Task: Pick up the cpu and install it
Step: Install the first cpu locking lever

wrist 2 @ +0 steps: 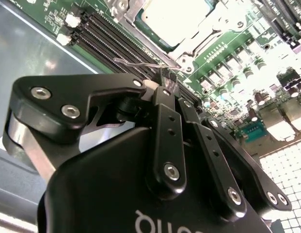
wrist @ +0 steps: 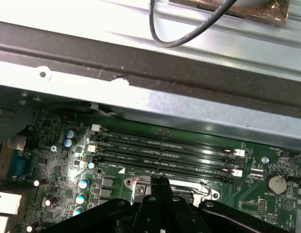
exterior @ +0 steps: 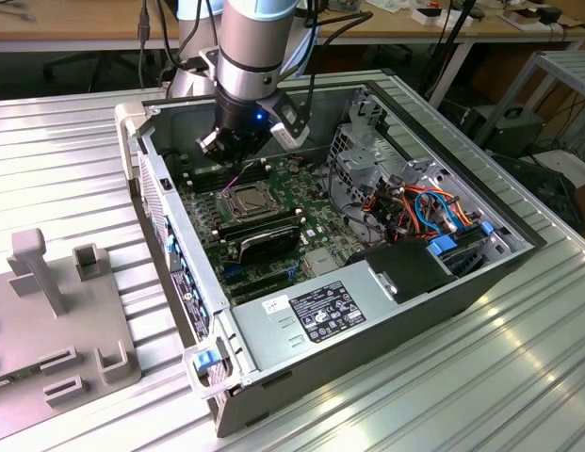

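The cpu (exterior: 243, 200) lies flat in its socket on the green motherboard (exterior: 306, 179) inside the open computer case. Its silver top (wrist 2: 175, 17) shows brightly in the second wrist view, framed by the metal socket plate (wrist 2: 198, 41). My gripper (exterior: 239, 156) hangs just above the board, a little behind the socket. Its black fingers (wrist 2: 160, 126) are shut, tip against tip (wrist 2: 166, 83). A thin wire socket lever (wrist 2: 135, 63) runs up to the tips; it is not pinched. In the first wrist view the gripper (wrist: 159, 180) sits over the socket frame (wrist: 138, 187).
Empty memory slots (wrist: 165, 150) lie between the socket and the case's metal wall (wrist: 189, 104). Black memory sticks (exterior: 259, 231) stand in front of the socket. A power supply (exterior: 320, 311) and coloured cables (exterior: 419, 202) fill the exterior view's right. A grey fixture (exterior: 47, 282) stands outside the case.
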Controlling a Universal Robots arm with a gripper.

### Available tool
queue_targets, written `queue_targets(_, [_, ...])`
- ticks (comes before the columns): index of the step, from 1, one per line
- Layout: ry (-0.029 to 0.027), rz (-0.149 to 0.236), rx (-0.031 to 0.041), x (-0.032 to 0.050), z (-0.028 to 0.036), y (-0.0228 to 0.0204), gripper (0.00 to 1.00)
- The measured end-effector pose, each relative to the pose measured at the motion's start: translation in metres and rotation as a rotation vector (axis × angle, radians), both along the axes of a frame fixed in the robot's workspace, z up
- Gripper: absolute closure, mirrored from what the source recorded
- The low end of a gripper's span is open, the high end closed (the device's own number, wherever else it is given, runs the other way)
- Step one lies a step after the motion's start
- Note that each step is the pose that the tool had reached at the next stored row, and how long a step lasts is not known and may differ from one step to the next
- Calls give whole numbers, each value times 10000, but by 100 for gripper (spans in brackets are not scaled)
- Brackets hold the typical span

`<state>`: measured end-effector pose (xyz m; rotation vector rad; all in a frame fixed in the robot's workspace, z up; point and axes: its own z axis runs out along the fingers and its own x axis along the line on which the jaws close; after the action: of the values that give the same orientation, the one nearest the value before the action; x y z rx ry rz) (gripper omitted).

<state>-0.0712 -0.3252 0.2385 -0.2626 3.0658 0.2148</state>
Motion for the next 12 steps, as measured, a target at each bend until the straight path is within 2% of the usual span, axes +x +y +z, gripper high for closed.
queue_targets(12, [0, -2, 85, 52, -13, 29, 89])
